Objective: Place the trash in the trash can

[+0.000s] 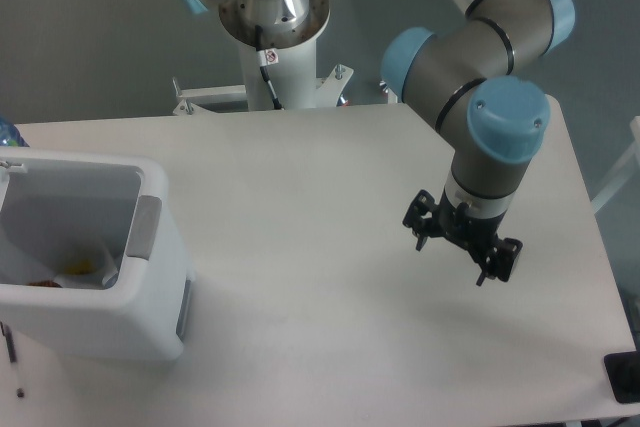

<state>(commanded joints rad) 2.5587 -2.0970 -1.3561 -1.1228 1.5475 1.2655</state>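
Black two-finger gripper [451, 261] on the grey-and-blue arm [480, 67] hangs over the right part of the white surface [300, 207], jaws apart, holding nothing. Large white rectangular plastic trash can [150, 287] with grey handle patches sits at the left edge of the surface, well apart from the gripper. Inside it, low down, a crumpled whitish piece of trash [95, 265] with yellow and reddish bits; bottle can't be made out
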